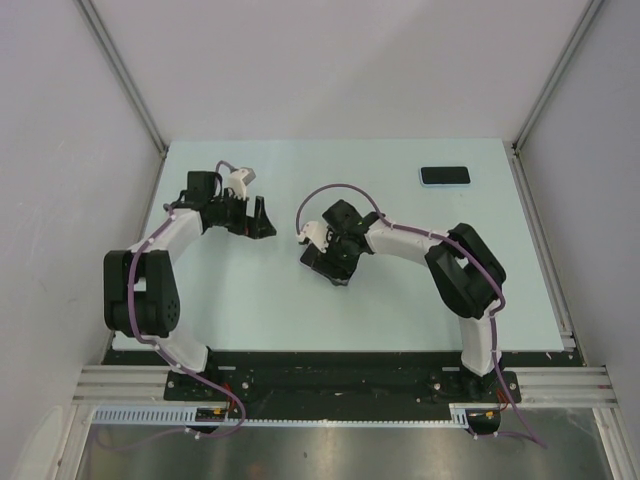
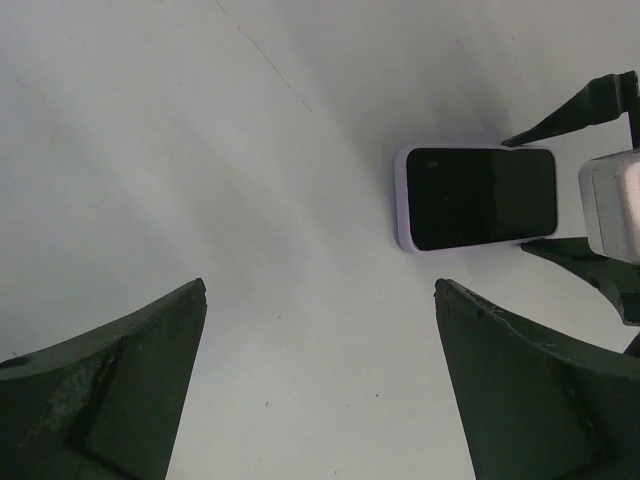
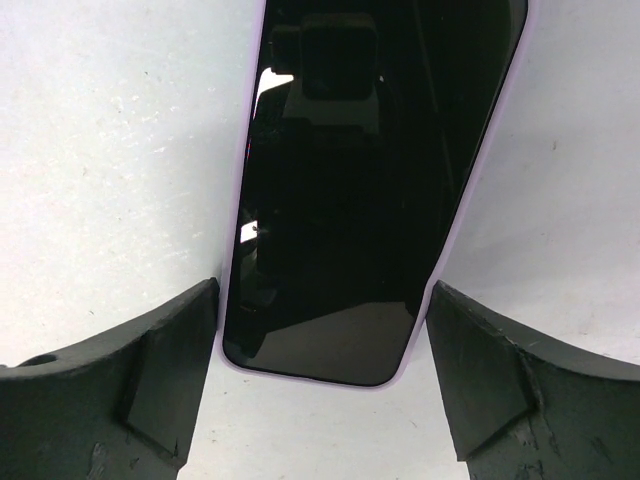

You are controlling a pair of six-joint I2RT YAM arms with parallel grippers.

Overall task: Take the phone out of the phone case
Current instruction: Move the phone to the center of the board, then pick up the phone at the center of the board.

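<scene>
1. My right gripper (image 3: 322, 300) is spread. Its fingers stand on either side of the phone's (image 3: 370, 180) near end, just beside the edges and pinching nothing.
2. The phone lies flat on the counter (image 2: 200, 150), screen up, inside its lilac case (image 2: 402, 200). Its long axis runs straight ahead of this gripper, away from my wrist.
3. My left gripper (image 2: 320, 300) is spread wide and empty over bare counter. The phone lies ahead of it and to its right, long axis crosswise.
4. I judge the right arm nearer: closing would clamp the short width.
5. A dark blue-edged thing (image 1: 445, 176) lies well apart, beyond my right gripper.
</scene>
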